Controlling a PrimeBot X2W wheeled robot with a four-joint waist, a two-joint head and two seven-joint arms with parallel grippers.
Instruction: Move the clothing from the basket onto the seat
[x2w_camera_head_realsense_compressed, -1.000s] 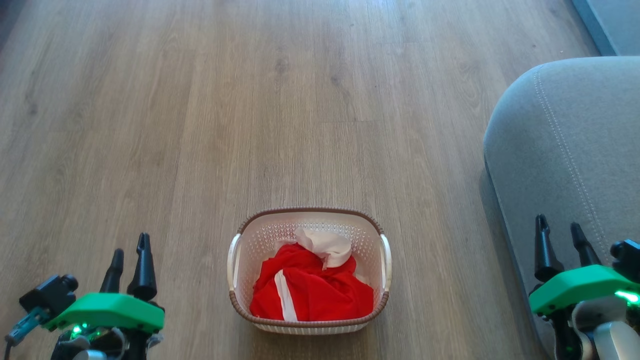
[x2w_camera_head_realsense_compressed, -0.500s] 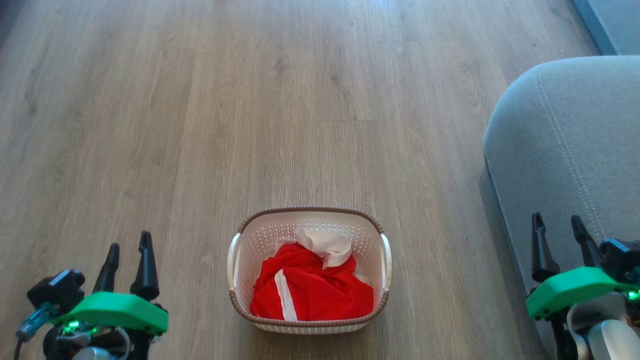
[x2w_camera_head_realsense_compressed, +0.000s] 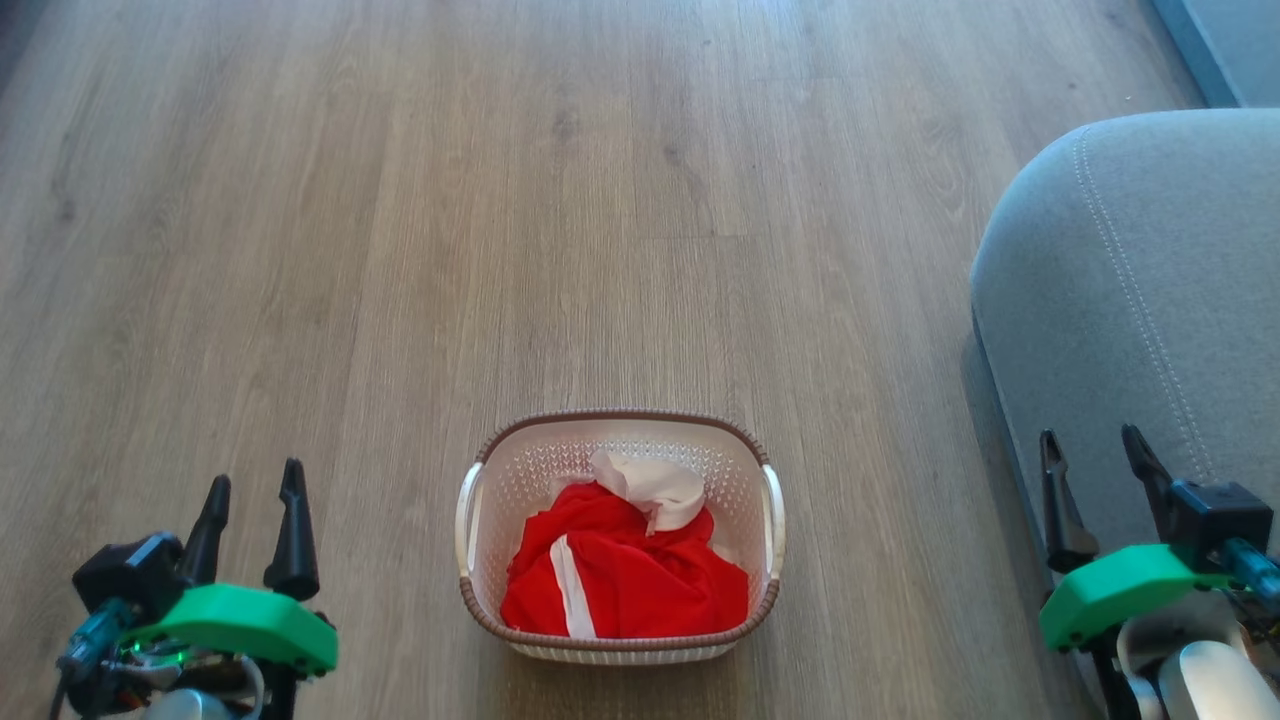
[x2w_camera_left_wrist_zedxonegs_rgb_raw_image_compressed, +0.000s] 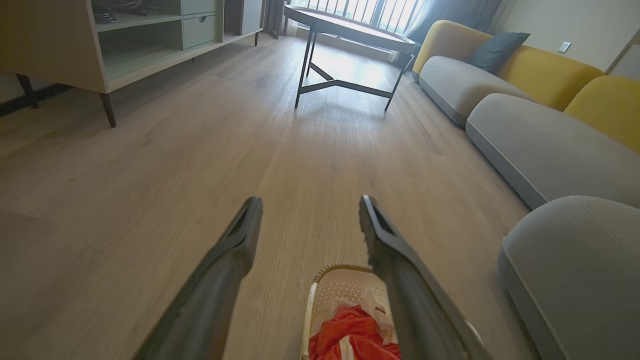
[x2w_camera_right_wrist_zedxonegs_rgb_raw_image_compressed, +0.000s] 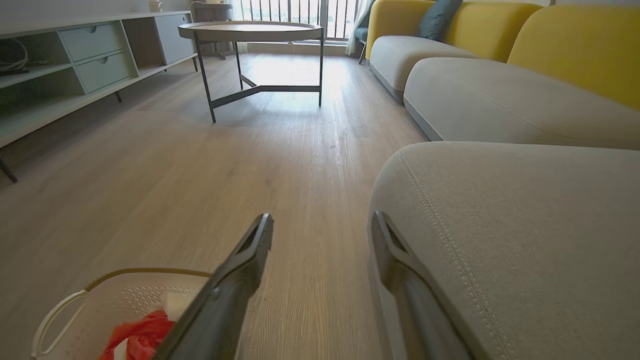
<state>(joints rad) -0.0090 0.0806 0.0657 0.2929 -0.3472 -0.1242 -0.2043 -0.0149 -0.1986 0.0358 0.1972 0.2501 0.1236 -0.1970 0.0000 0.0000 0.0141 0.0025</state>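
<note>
Clothing (x2w_camera_head_realsense_compressed: 625, 590) lies bunched inside the basket (x2w_camera_head_realsense_compressed: 540, 465), which stands between the two pairs of fingers and level with them, well apart from both.

A floor (x2w_camera_head_realsense_compressed: 500, 250) of pale, matt, wood-grain planks runs far ahead of the fingertips. To their right a long sofa (x2w_camera_right_wrist_zedxonegs_rgb_raw_image_compressed: 500, 95) lines the room, grey seats against yellow backs. Its nearest part is the seat (x2w_camera_head_realsense_compressed: 1150, 300), a rounded grey fabric cushion with pale double stitching, and it lies under and just beside the right gripper (x2w_camera_head_realsense_compressed: 1090, 440). Far beyond the fingertips stands a round table (x2w_camera_right_wrist_zedxonegs_rgb_raw_image_compressed: 250, 31) on thin dark legs. Left of it is a low cabinet (x2w_camera_left_wrist_zedxonegs_rgb_raw_image_compressed: 50, 45) with drawers and open shelves.

The basket is a rounded rectangle of white perforated plastic with a brown woven-look rim and white loop handles. The clothing is soft, crumpled and bright red, with a white stripe and a white cloth part on top.

The left gripper (x2w_camera_head_realsense_compressed: 255, 480) and the right gripper have their dark tapered fingers spread wide, with nothing between them.
</note>
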